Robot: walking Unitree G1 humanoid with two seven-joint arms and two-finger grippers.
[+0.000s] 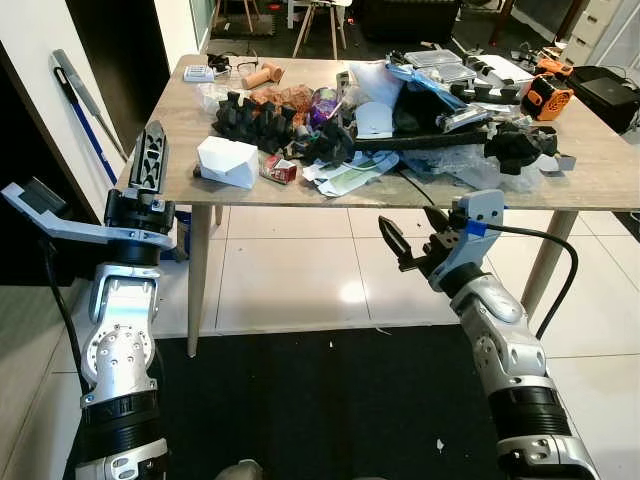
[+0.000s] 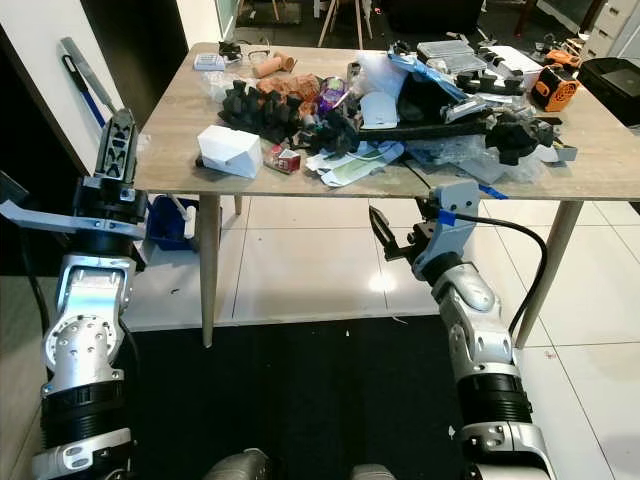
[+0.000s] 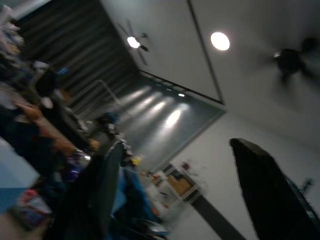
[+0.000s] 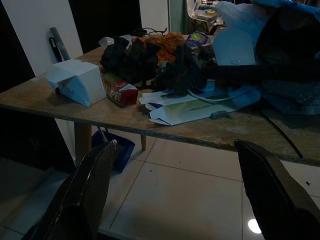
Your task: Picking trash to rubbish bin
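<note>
- We face a wooden table (image 1: pixel 600 170) heaped with clutter, and the trash we would go for first lies near its front edge.
- The white paper box (image 1: pixel 228 161) sits toward the left of that edge. It looks like a folded carton with slanted flaps, so we judge it light, hollow and easy to crush.
- We would take it across its two flat sides with a gentle squeeze, not by the loose flap.
- Just beside it on the right lies a small red packet (image 1: pixel 279 170), and beyond that some flattened white-and-green cartons (image 1: pixel 350 176) that lie just behind the edge.
- Those flat cartons look thin and floppy. We expect them to bend when lifted, so pinching the near edge seems the easiest hold.
- Behind them are black moulded pieces (image 1: pixel 255 120), a black cable (image 1: pixel 425 205) trailing over the edge, and crinkled plastic that would likely slip.
- Our right gripper (image 1: pixel 412 238) hovers above and in front of the table edge, fingers spread apart and holding nothing.
- Our left gripper (image 1: pixel 148 160) is raised near the table's left corner, pointing upward. Its wrist view shows the two fingers apart, with nothing between them.
- A blue bin (image 2: pixel 165 222) stands on the floor under the table's left end, probably the place for the trash.
</note>
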